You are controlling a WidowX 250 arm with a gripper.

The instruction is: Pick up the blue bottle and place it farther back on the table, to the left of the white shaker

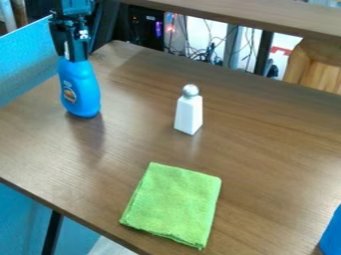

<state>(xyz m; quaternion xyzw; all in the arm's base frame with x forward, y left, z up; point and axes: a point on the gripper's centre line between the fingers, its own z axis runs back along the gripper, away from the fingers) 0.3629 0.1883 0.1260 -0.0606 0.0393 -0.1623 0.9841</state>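
Observation:
At the upper left, the black gripper point(75, 49) is shut on the top of a blue bottle point(81, 92) with an orange and white label. The bottle is nearly upright, its base at or just over the wooden table; which of the two I cannot tell. To its right, a white shaker point(189, 113) with a round silver top stands on the table. A folded green cloth point(174, 204) lies flat near the table's front edge.
The wooden table point(266, 149) has its front edge at the lower left. Part of a blue object point(331, 238) shows at the lower right corner. Behind the table are a raised wooden shelf point(253, 14), cables and a black box with purple lights. A blue panel point(27, 64) borders the left.

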